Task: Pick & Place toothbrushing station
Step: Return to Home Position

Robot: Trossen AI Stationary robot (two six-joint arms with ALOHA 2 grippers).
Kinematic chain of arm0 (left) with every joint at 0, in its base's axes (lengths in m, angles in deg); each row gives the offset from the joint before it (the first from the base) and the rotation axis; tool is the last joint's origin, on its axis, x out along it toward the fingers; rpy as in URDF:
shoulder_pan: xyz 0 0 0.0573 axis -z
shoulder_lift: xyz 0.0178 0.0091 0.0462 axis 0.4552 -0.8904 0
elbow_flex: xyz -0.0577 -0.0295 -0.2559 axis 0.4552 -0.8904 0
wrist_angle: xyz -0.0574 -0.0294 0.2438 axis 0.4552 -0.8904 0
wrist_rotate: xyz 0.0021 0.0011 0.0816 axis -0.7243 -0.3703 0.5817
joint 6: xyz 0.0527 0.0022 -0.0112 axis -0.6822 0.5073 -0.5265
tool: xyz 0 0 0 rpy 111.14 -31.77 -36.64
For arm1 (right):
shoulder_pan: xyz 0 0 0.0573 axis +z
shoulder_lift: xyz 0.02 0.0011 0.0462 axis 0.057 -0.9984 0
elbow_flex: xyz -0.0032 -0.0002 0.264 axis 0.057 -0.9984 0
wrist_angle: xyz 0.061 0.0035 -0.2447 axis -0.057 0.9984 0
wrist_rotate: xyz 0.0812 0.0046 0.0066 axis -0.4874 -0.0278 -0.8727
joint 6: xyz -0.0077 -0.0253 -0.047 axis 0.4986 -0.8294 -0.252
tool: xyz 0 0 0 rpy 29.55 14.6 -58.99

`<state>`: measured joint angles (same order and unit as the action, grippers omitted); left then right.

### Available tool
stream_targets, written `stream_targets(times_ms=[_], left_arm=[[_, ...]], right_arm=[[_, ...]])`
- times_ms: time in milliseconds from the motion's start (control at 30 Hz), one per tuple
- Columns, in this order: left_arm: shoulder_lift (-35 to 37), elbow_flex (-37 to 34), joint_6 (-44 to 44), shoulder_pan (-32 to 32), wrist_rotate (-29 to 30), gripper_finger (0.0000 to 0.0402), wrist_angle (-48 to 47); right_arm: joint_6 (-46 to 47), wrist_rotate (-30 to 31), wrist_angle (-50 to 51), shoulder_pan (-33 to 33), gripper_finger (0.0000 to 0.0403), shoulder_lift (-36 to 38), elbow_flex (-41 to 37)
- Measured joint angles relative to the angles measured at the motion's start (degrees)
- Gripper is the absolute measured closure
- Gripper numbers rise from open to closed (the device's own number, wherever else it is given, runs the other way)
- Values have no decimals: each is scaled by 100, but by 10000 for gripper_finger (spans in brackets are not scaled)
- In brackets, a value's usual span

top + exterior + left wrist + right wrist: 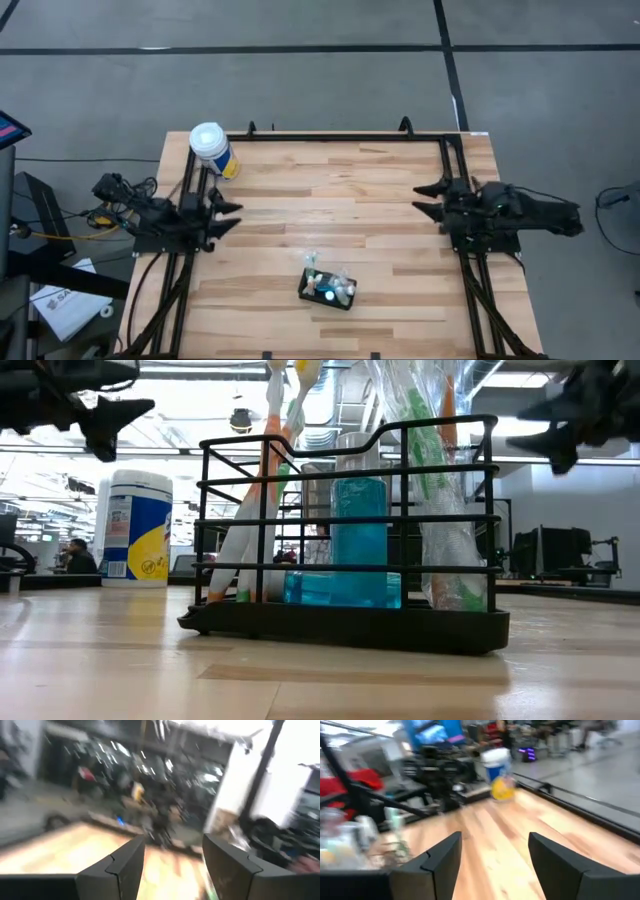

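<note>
Toothbrushing station (328,288), a black wire organizer, stands upright on the tabletop (350,185), well apart from the white-lidded wipes canister (213,149) and toward the opposite long edge. It looks light and stiff, but its tall loose contents would likely tip if it is tilted. The top wire rail seems the best hold, keeping the frame level.

There is one organizer and one canister. The organizer holds one blue bottle (358,540) and several toothbrushes (272,420), too overlapped to count.

Left gripper (232,217) hovers just beside the canister, jaws half open and holding nothing. Right gripper (425,199) hovers far across the tabletop from the canister, jaws likewise half open and holding nothing.
</note>
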<state>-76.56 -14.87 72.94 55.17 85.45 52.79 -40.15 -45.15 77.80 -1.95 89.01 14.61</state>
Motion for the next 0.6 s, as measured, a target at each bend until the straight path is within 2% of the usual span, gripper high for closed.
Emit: stream_targets(times_ms=[67,167,267,600], left_arm=[[-8,0,505,-1,-367,206,-442],[-81,0,1152,1,-939,206,-1008],[-150,0,1151,1,-985,206,-1004],[-368,1,953,-3,-973,206,-1174]], right_arm=[[7,263,-10,-4,177,0,-215],[9,323,1,-4,169,4,-605],[60,314,-42,-1,164,4,-832],[157,203,49,60,163,-42,-826]])
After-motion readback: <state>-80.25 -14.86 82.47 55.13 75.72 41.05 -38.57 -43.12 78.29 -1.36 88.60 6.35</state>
